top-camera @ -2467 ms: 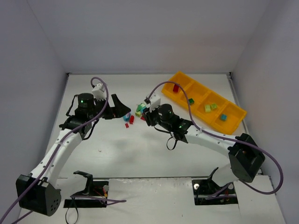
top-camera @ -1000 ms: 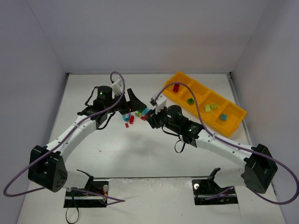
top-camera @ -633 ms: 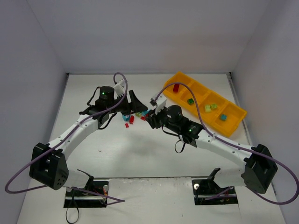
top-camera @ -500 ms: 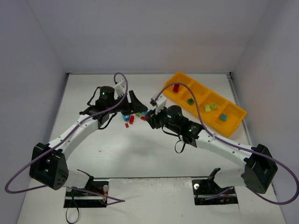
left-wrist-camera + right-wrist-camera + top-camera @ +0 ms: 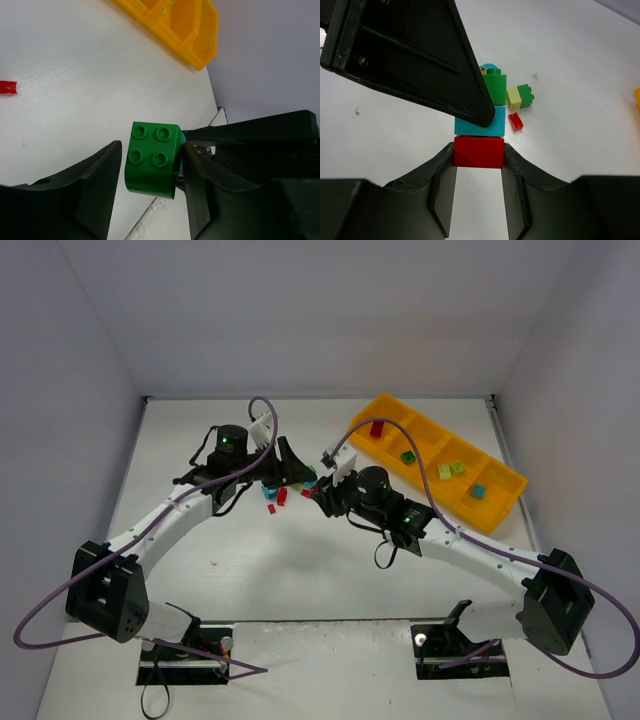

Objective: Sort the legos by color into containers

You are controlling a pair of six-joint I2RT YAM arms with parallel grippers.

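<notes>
Your left gripper [image 5: 150, 170] has nearly closed around the dark green brick [image 5: 152, 157]; contact on its left face is unclear. Your right gripper [image 5: 479, 167] clamps the red brick [image 5: 479, 151] beneath the teal brick [image 5: 481, 121], a stack the overhead view hides. The yellow tray [image 5: 505, 480] lies far right on the counter [image 5: 300, 560].

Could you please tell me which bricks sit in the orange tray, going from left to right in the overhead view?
Red brick → dark green brick → two pale yellow-green bricks → teal-blue brick.
</notes>
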